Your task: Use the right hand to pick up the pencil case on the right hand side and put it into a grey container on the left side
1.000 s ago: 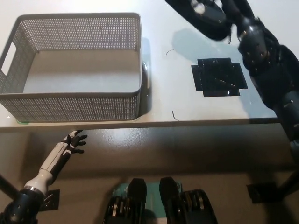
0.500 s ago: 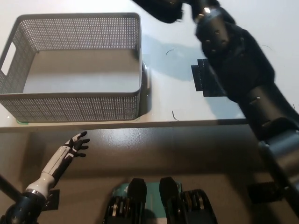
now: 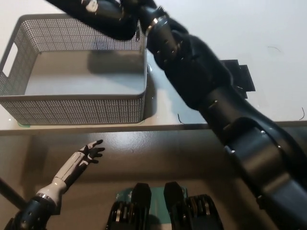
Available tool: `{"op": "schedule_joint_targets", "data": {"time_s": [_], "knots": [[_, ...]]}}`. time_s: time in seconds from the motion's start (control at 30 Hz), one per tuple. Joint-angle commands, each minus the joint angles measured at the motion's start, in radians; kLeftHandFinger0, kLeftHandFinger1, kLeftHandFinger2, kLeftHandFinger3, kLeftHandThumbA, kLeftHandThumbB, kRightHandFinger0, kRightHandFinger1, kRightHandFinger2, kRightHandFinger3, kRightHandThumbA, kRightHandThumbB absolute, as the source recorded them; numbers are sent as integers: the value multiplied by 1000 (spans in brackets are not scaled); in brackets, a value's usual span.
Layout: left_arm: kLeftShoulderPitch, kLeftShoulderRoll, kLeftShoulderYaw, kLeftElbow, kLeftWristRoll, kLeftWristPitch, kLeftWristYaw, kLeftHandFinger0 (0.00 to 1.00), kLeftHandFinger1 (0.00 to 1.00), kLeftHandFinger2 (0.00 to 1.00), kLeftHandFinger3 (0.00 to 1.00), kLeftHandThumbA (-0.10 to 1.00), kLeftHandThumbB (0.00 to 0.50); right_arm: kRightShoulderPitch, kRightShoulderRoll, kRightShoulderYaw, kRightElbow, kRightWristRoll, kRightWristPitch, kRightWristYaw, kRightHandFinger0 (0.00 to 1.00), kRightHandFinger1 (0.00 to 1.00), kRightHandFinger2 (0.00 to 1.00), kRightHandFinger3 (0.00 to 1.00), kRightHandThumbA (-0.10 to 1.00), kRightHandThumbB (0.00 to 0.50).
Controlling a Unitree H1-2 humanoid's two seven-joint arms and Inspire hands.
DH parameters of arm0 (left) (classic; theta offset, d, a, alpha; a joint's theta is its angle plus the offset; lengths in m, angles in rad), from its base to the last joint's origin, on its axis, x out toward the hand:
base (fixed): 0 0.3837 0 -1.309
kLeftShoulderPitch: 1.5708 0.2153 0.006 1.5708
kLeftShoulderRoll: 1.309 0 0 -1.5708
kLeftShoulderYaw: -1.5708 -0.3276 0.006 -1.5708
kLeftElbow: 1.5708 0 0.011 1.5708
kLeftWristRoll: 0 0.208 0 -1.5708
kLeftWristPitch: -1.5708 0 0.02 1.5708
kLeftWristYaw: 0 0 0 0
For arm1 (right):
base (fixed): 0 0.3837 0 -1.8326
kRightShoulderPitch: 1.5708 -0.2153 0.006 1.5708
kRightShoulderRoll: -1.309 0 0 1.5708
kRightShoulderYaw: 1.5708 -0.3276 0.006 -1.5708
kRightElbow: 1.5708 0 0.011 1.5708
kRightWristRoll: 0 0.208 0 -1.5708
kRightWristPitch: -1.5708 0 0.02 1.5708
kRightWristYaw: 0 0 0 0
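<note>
Right hand above grey container, far right corner. Apparently closed on dark pencil case; grasp partly blurred. Pencil case over container's far rim, clear of floor. Left hand below table edge, fingers spread, empty.

The dark pencil case, long and blurred, hangs tilted over the far rim of the grey container, a perforated rectangular basket with bare floor, standing left.
</note>
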Motion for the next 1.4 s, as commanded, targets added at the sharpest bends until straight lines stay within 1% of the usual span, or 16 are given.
{"op": "schedule_joint_targets", "data": {"time_s": [0.0,0.13,0.2,0.23,0.27,0.3,0.33,0.37,0.4,0.47,0.53,0.9,1.03,1.2,1.3,1.37], "knots": [[-35,1,-19,-13,37,-36,34,847,871,878,959,1000,500,-98,28,13,50,-8,-36,-62,0,369,719,766,-100,190],[-39,-4,-23,-12,20,-36,18,859,864,867,948,1000,500,-94,41,17,104,2,-27,-52,0,388,749,807,-100,181],[-39,-9,-21,-14,13,-36,7,855,866,867,946,1000,500,-82,37,13,112,16,-9,-9,18,441,810,879,-100,178],[-40,-12,-22,-14,7,-36,2,846,864,867,941,1000,500,-77,31,11,113,21,4,16,207,583,878,979,-66,214],[-40,-15,-21,-16,1,-36,-3,844,864,868,940,1000,500,-73,27,8,114,27,20,45,239,582,823,900,-47,218],[-41,-16,-21,-14,2,-36,-6,843,864,868,937,1000,500,-72,21,6,119,36,42,91,570,872,1000,1000,221,297],[-44,-18,-23,-13,-5,-36,-14,837,864,866,931,1000,500,-72,9,11,122,43,56,166,980,1000,1000,1000,493,398],[-46,-21,-23,-10,-9,-36,-22,843,870,871,931,1000,500,-67,-3,19,117,42,57,217,1000,1000,1000,1000,635,448],[-48,-22,-24,-8,-10,-36,-26,848,875,878,931,1000,500,-62,-9,26,111,37,59,232,1000,1000,1000,1000,720,482],[-51,-23,-25,-5,-9,-36,-30,846,875,882,927,1000,500,-50,-21,39,89,24,83,269,1000,1000,1000,1000,883,500],[-60,-28,-30,3,-5,-36,-34,842,875,885,922,1000,500,-24,-40,40,35,27,123,305,1000,1000,1000,1000,975,500],[-72,-19,-50,17,17,-36,-31,866,893,902,934,1000,500,96,-90,24,-169,46,183,364,1000,1000,1000,1000,1000,500],[-68,-11,-51,6,25,-36,-14,866,890,899,923,1000,500,187,-123,10,-350,67,215,401,1000,1000,1000,1000,1000,500],[-29,-2,-30,-7,-3,-36,-29,845,883,888,917,1000,500,305,-160,9,-594,79,238,436,1000,1000,1000,1000,1000,490],[-6,-1,-19,-9,-25,-36,-37,835,879,880,908,999,500,365,-175,-7,-712,106,255,457,1000,1000,1000,1000,1000,500],[-1,0,-17,-12,-20,-36,-22,790,850,860,894,991,500,416,-205,-22,-830,121,280,475,1000,1000,1000,1000,1000,474]]}}
